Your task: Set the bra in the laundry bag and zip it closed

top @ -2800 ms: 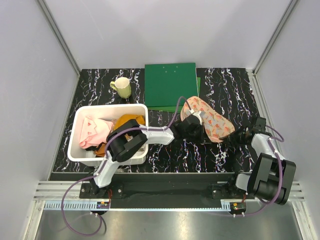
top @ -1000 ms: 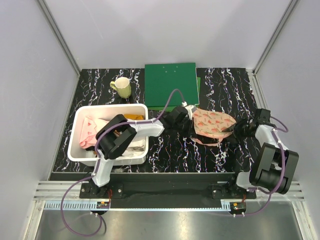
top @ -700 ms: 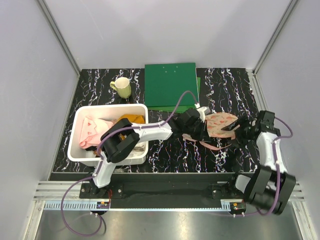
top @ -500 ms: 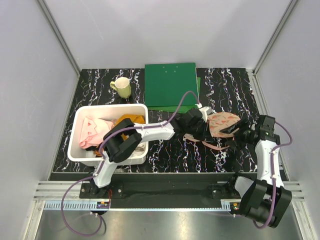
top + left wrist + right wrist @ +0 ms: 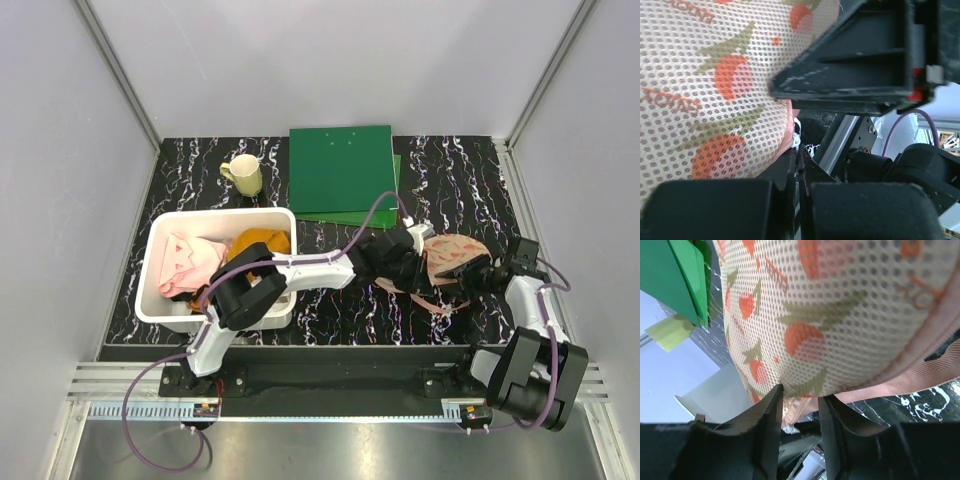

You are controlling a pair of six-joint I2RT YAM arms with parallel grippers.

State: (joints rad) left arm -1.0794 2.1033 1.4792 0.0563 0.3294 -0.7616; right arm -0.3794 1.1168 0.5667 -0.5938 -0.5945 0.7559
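Note:
The laundry bag (image 5: 455, 252), cream mesh with red-and-green motifs and a pink edge, sits on the black marbled table between my two grippers. My left gripper (image 5: 422, 260) is at its left side. In the left wrist view this gripper (image 5: 799, 160) is shut, pinching the bag's pink edge (image 5: 788, 131) by a small white tab. My right gripper (image 5: 472, 272) is at the bag's right side. The right wrist view shows that gripper (image 5: 801, 397) closing on the mesh (image 5: 840, 315) and pink rim. A pink strip (image 5: 432, 297) trails below the bag. The bra is hidden.
A white bin (image 5: 160, 300) at the left holds a pale pink cloth (image 5: 185, 262) and an orange garment (image 5: 262, 240). A green folder (image 5: 342, 168) lies behind the bag, and a yellow-green mug (image 5: 243, 175) stands at the back left.
The bag has shifted right and now lies flatter. My left gripper followed it, still shut. My right gripper stayed at the bag's right side.

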